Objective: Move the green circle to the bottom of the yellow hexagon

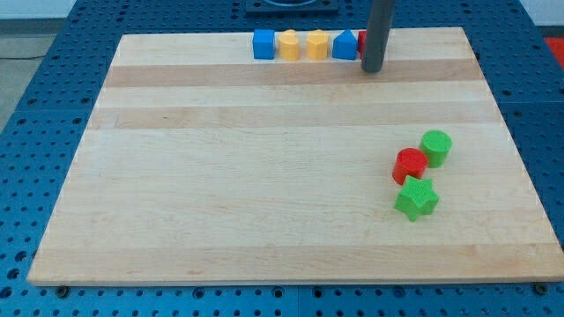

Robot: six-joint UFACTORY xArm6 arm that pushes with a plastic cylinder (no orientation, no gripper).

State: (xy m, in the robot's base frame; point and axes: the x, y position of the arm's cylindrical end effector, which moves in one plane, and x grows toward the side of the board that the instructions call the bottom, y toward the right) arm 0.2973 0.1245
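Note:
The green circle sits at the board's right side, touching a red circle at its lower left. The yellow hexagon stands in a row of blocks along the board's top edge. My tip rests on the board at the right end of that row, just right of a blue block and partly hiding a red block behind the rod. The tip is far above the green circle in the view.
The top row also holds a blue square and another yellow block. A green star lies just below the red circle. The wooden board sits on a blue perforated table.

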